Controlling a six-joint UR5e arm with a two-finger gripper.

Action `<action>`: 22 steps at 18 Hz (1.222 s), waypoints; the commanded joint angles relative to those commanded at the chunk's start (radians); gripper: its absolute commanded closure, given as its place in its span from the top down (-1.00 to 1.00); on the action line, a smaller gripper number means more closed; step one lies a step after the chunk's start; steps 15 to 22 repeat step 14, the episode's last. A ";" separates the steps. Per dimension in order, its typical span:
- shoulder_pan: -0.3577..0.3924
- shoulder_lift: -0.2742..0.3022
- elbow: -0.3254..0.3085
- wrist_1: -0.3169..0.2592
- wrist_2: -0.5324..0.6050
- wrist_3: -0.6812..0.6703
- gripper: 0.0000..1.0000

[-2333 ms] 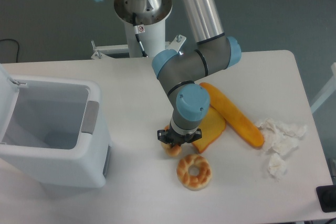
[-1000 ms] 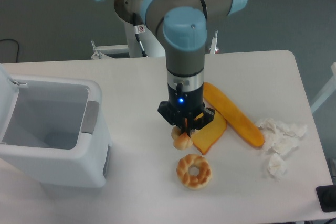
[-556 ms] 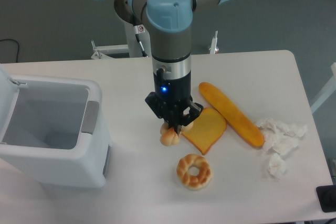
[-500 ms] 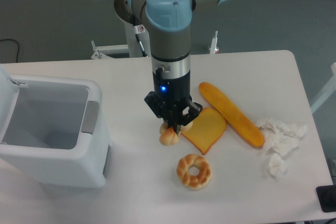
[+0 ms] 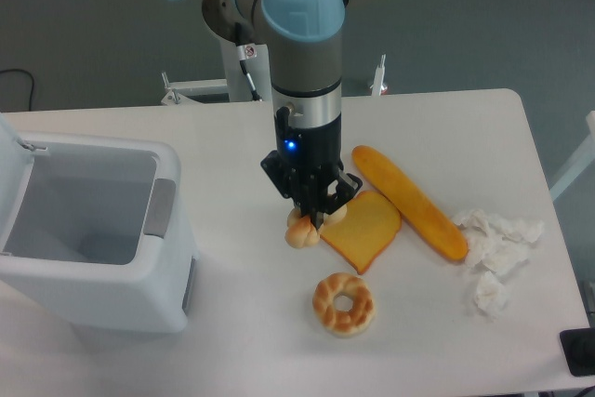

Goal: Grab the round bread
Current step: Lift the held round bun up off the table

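The round bread (image 5: 299, 231) is a small golden bun with pale edges, hanging just under the black fingers of my gripper (image 5: 308, 220), which is shut on it. It is held above the white table (image 5: 232, 165), left of the toast slice. The arm's wrist points down at a slant and hides the top of the bun.
A square toast slice (image 5: 364, 230) lies right beside the held bun. A ring-shaped doughnut bread (image 5: 343, 304) is nearer the front, a long baguette (image 5: 409, 203) to the right, crumpled tissue (image 5: 493, 248) at the far right. An open white bin (image 5: 88, 230) stands on the left.
The gripper closed on the round bread and lifted it off the table. It drifted left with it, then shifted slightly right and a little higher in the last half second.
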 joint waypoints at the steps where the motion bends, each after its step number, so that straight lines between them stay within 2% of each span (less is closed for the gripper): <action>1: 0.011 0.005 0.002 -0.026 -0.002 0.039 -0.86; 4: 0.023 0.020 0.002 -0.063 -0.002 0.066 -0.86; 12: 0.045 0.045 -0.005 -0.065 -0.020 0.067 -0.86; 22: 0.046 0.046 -0.005 -0.065 -0.025 0.067 -0.86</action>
